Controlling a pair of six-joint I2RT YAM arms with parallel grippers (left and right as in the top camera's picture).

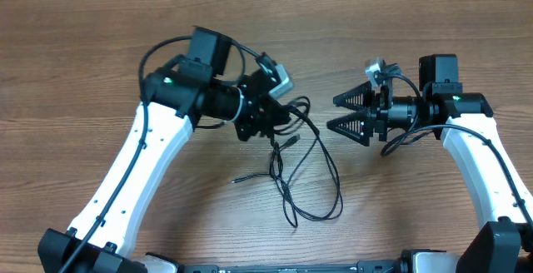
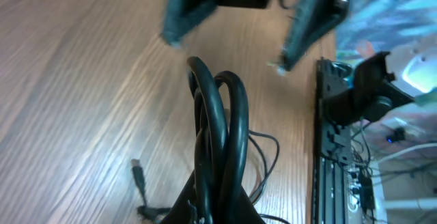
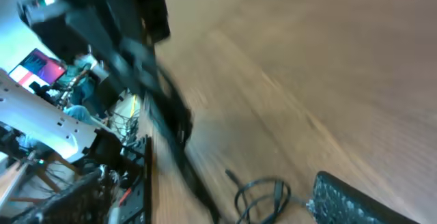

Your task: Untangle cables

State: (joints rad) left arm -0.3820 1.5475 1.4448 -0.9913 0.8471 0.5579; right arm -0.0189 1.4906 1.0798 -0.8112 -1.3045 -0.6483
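Overhead | L gripper (image 1: 268, 116) pinching cables (image 2: 218, 176) | R gripper (image 1: 333, 112) wide, empty

The cables (image 1: 276, 163) are disappearing beneath the left gripper (image 1: 271, 116), hiding where it is pinching them. In the left wrist view, their loop (image 2: 220, 135) is running off the bottom edge. Blur is smearing the right wrist view.
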